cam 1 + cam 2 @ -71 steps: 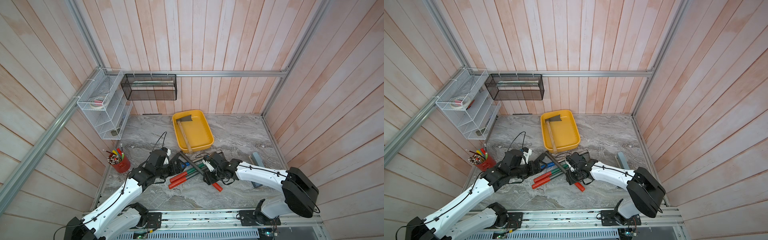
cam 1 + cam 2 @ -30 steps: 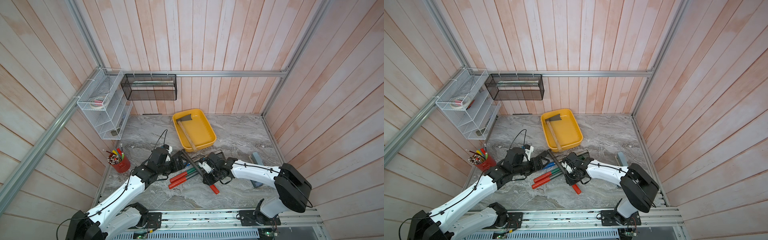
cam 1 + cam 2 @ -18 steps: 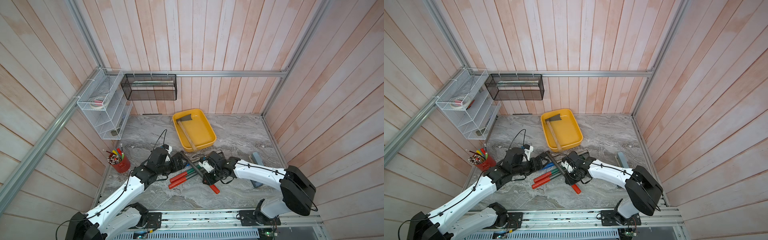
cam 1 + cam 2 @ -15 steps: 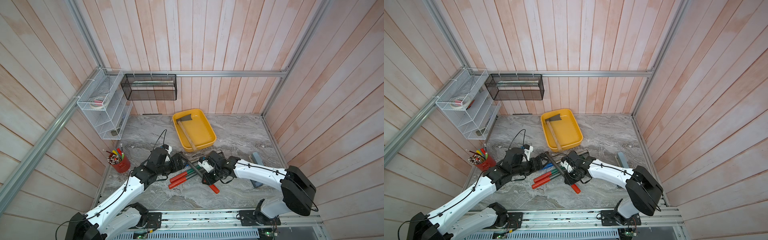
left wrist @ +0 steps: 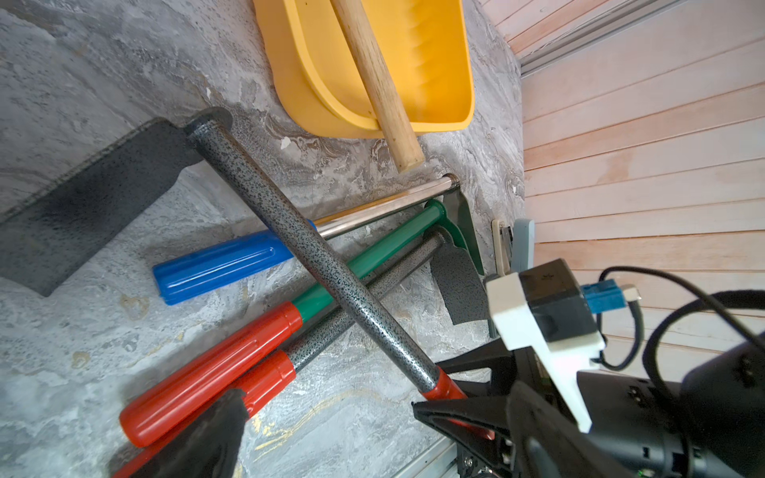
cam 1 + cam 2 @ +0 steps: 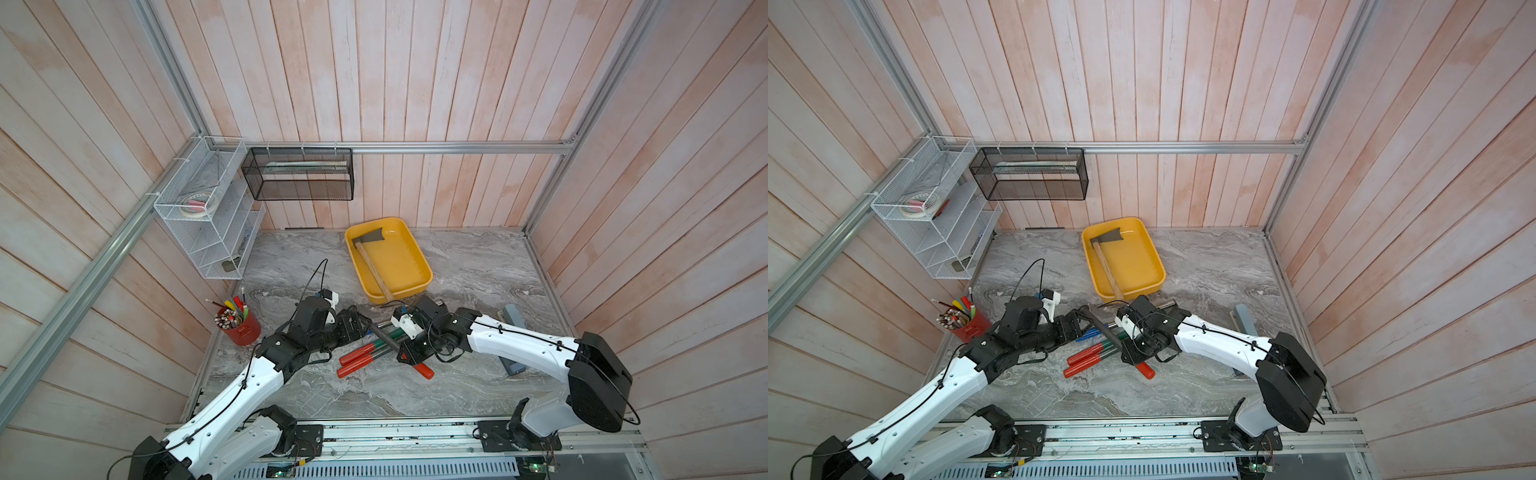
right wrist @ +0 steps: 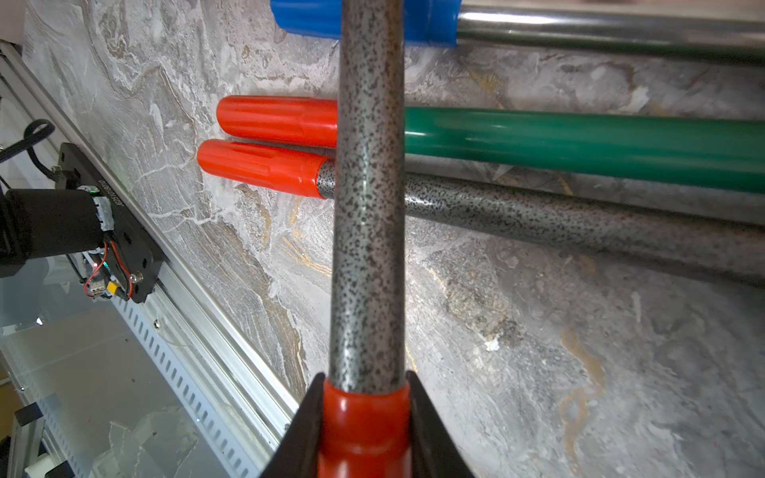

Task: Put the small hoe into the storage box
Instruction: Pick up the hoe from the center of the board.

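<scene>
The small hoe (image 7: 367, 215) — speckled grey steel shaft, red plastic grip — looks stiff and blade-heavy; the right gripper (image 7: 364, 387) pinches that grip, the left gripper (image 6: 360, 328) stands spread wide.

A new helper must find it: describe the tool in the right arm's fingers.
On the marble tabletop, on the robot's side of the yellow tray, lies a heap of garden tools. The small hoe has a speckled grey shaft, a dark flat blade, and a red grip clamped in the right fingers. It alone lies slantwise across the other three.
</scene>
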Available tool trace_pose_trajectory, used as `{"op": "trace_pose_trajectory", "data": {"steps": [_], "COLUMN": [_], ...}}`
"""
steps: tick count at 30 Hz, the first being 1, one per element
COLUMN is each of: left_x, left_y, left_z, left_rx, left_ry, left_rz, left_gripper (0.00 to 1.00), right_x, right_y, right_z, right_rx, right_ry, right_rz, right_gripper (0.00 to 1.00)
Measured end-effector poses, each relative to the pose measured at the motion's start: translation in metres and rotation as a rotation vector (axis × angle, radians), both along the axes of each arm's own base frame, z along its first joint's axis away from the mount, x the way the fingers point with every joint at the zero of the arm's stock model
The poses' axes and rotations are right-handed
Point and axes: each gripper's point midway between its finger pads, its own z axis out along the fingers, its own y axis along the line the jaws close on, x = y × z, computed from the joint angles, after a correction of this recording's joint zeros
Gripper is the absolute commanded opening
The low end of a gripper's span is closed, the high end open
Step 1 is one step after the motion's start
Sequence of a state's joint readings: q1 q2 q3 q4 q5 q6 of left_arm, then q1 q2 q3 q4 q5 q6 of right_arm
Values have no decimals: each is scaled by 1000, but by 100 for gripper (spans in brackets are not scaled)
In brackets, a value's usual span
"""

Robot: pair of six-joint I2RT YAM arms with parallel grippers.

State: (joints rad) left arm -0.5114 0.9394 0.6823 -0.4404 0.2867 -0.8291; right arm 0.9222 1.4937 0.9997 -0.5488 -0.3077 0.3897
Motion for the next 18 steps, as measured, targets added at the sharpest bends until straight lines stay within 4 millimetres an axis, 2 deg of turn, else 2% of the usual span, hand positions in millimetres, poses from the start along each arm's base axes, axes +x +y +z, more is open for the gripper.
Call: {"op": "trace_pose_trajectory", "data": {"steps": [8, 18], "left_x": [4, 8], "left_y": [16, 26], "left_z": [-2, 3], "left_rx": [20, 34], "left_ry": [2, -8], "left_rz": [40, 60], "left_gripper": [100, 100], "right_x": [7, 12], "right_y": [7, 10], "right_z": [24, 40], "right_rx": [33, 35], "right_ry": [-33, -54], "right_rz": [-5, -12], "right_gripper": [0, 0]}}
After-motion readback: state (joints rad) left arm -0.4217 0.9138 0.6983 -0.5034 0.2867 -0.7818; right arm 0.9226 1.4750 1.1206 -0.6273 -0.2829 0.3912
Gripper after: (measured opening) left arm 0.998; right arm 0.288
